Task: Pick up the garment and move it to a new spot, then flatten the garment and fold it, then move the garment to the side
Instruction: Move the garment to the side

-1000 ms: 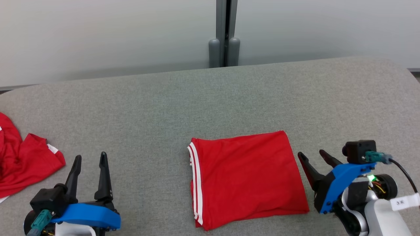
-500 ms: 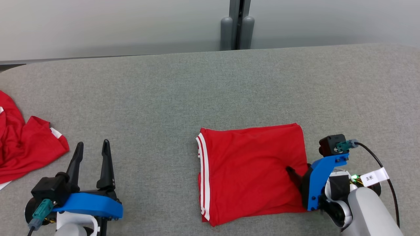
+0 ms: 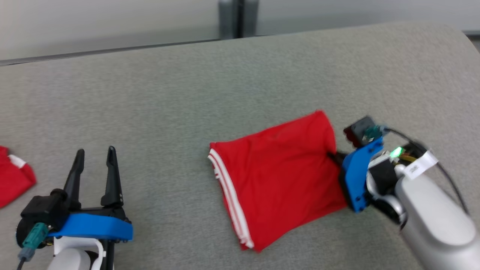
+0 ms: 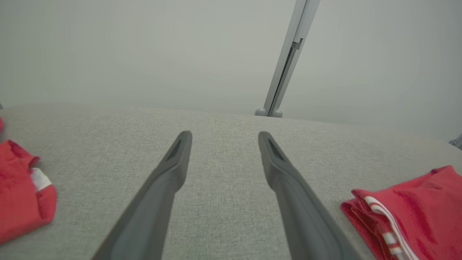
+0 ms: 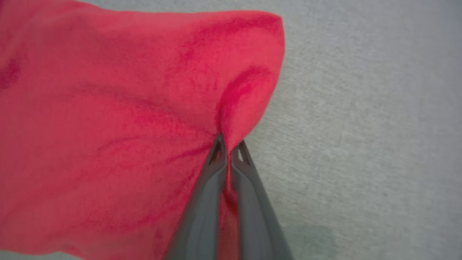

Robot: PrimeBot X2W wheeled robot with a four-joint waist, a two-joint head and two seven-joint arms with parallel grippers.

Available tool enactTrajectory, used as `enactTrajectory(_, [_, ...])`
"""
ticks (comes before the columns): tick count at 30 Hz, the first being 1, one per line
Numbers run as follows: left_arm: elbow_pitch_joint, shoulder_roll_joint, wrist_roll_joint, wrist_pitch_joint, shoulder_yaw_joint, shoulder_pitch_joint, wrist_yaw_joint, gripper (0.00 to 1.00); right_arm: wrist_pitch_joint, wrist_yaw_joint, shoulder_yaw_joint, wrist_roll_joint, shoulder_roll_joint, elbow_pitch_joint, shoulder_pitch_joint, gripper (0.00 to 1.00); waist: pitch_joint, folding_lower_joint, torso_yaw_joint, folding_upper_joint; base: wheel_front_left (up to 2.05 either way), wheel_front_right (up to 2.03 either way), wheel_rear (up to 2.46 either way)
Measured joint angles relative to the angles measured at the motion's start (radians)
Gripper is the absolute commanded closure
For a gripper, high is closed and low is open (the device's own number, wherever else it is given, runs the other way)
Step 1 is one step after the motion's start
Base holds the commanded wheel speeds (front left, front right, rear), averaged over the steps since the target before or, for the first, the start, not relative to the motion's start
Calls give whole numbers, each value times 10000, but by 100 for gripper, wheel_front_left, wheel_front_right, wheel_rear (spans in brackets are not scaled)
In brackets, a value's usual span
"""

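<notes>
Closest to me, the left gripper (image 3: 95,150) idles low over the grey padded surface (image 3: 187,93), its two dark fingers spread well apart with nothing between them. A little farther in and off to the robot's right lies the garment (image 3: 277,176), a red piece already folded into a rough rectangle that sits askew on the padding, its white-striped edge (image 3: 228,191) turned toward the left gripper. What worries me is how little is gripped. The hold is a single pinch on the right-hand edge, and I cannot see whether it takes in every layer or just the top one. If it is only the top, a pull sideways would likely peel the fold open. Even with all layers caught, dragging across this nappy cover could ruck the underside or swing the free corners round, since nothing steadies the striped side. The right gripper (image 5: 229,141) itself has its fingers pressed together on a raised pleat of red cloth near the garment's far right corner, and creases run out from the tips across the fabric, which suggests tension. Away at the left edge, well apart from all this, a second red cloth (image 3: 15,180) lies crumpled. Beyond the padding stand a grey post (image 3: 234,18) and a pale wall (image 3: 112,22).
</notes>
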Motion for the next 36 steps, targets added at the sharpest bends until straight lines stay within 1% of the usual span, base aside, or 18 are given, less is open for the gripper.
enactTrajectory(4, [-314,174,58,-6,127,-128,73,0,-209,-2,909,261,-1444,-424,-1197,100,423,0,-581,0,0,0,0])
enactTrajectory(9, [-669,359,155,54,157,-353,105,0,-593,-4,1287,577,-2993,-347,-2273,100,1033,0,-1265,0,0,0,0])
enactTrajectory(12, [-940,522,280,159,138,-549,117,0,-1014,-4,1342,585,-3772,-31,-2692,100,1430,0,-1592,0,0,0,0])
enactTrajectory(15, [-1197,692,343,290,180,-680,165,0,-1684,-4,1344,447,-4314,366,-3081,100,1817,0,-1857,0,0,0,0])
enactTrajectory(19, [-1542,894,514,431,138,-773,201,0,-2638,-4,1012,186,-4621,1135,-3427,100,2203,0,-2036,0,0,0,0])
enactTrajectory(22, [-1749,988,608,604,-23,-866,190,0,-3066,-4,451,125,-4675,1766,-3545,100,2455,0,-2027,0,0,0,0])
enactTrajectory(29, [-2031,1216,706,759,-2,-990,222,0,-3825,-4,-1078,-73,-4374,2918,-3597,100,2728,-1,-1754,0,0,0,0])
enactTrajectory(32, [-2042,1248,694,755,50,-987,274,0,-3923,-4,-1453,-259,-4201,3219,-3531,100,2701,0,-1600,0,0,0,0])
enactTrajectory(34, [-2025,1223,663,742,29,-984,282,0,-3906,-2,-1939,-307,-4052,3515,-3482,100,2648,0,-1512,0,0,0,0])
enactTrajectory(35, [-2015,1210,654,711,31,-983,290,0,-3912,-4,-2080,-372,-4019,3611,-3437,55,2602,0,-1463,0,0,0,0])
enactTrajectory(36, [-1998,1183,646,685,10,-983,291,0,-3923,-2,-2192,-479,-4021,3731,-3387,0,2548,0,-1409,0,0,0,0])
